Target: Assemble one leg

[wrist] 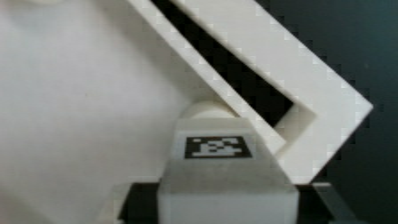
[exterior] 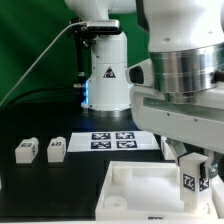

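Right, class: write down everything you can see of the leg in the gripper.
The leg is a small white block, plastic by its look, with a black-and-white square tag on its face. The gripper is shut on it, clamping two sides. It is at the corner of the tray; contact between them cannot be told.

— What's lying on the black desk [exterior: 55, 192]?
— At the exterior view's middle left, a small white leg [exterior: 24, 151], with a second leg [exterior: 56, 149] just beside it, not touching.
— And further right?
— The marker board [exterior: 125, 141] lies flat at centre. The large white tray-like piece [exterior: 140, 185] fills the lower right. The arm's base [exterior: 105, 85] stands behind.
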